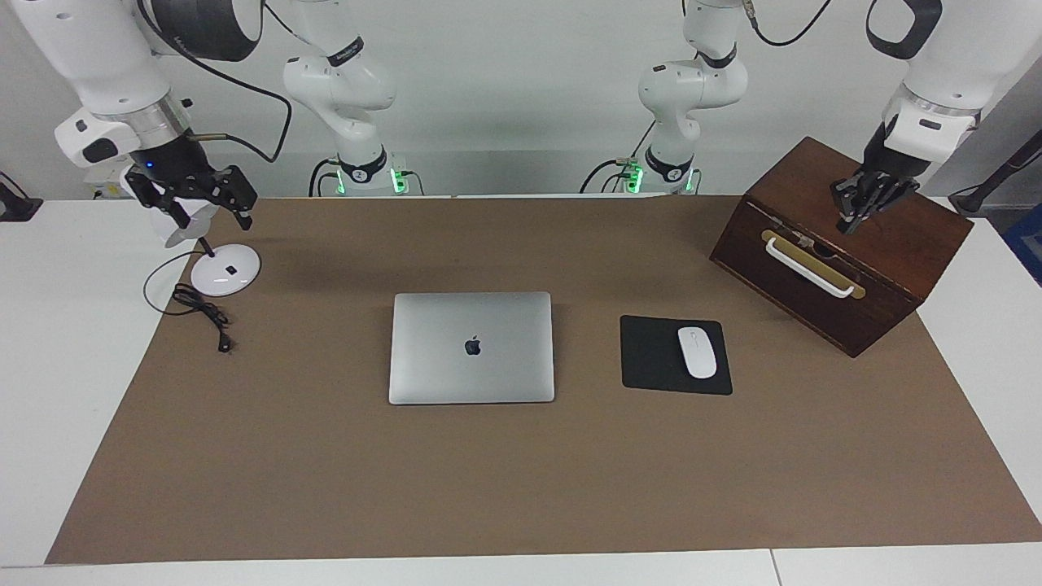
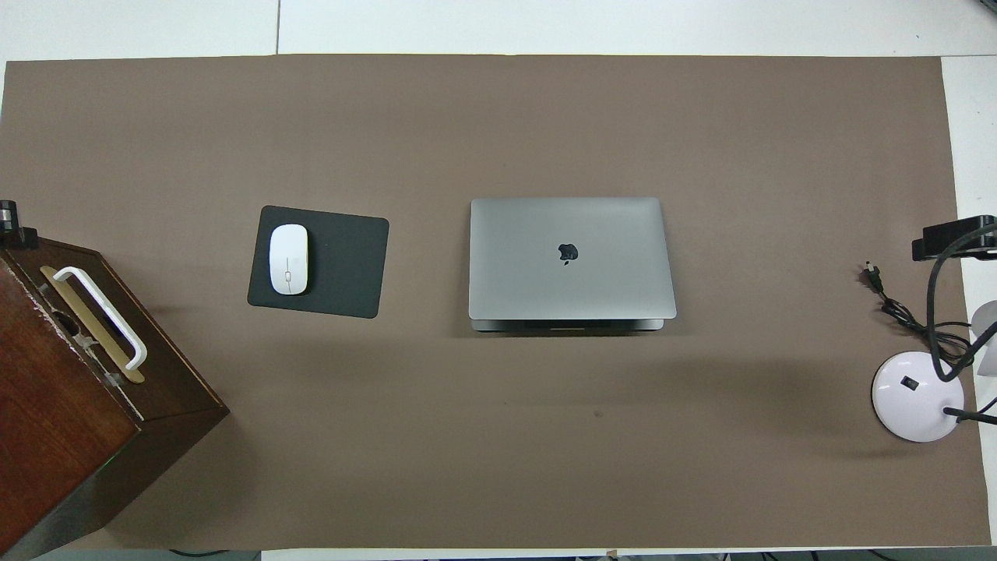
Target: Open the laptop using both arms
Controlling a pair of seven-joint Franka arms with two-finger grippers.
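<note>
My left gripper (image 1: pixel 863 210) has its jaws pinched fully together, the fingertips meeting with nothing between them. It hangs over the top of the wooden box (image 1: pixel 895 244) at the left arm's end of the desk, and I cannot tell whether the tips touch the wood. In the overhead view only a sliver of this gripper (image 2: pixel 12 226) shows at the edge, above the box (image 2: pixel 62 405).

My right gripper (image 1: pixel 195 195) has its jaws spread wide and holds nothing. It hangs over the desk lamp (image 1: pixel 220 273) at the right arm's end of the desk, close to the lamp's white head. From overhead I see just one black finger (image 2: pixel 954 238) poking in near the lamp's round base (image 2: pixel 911 397) and its coiled cord (image 2: pixel 903 315).

The laptop (image 1: pixel 471 347) lies, its lid slightly open, in the middle of the brown mat (image 1: pixel 488 488), apple logo up, well apart from both grippers. Overhead, the laptop (image 2: pixel 571 259) shows its front edge on the side nearer the robots.

Beside it, toward the left arm's end, a black mouse pad (image 1: pixel 655 362) lies on the mat with a white mouse (image 1: pixel 697 352) resting on it. The box stands tilted at an angle to the mat's edge, its white handle (image 1: pixel 810 268) facing the mouse pad. The desk (image 1: pixel 49 366) shows white around the mat.
</note>
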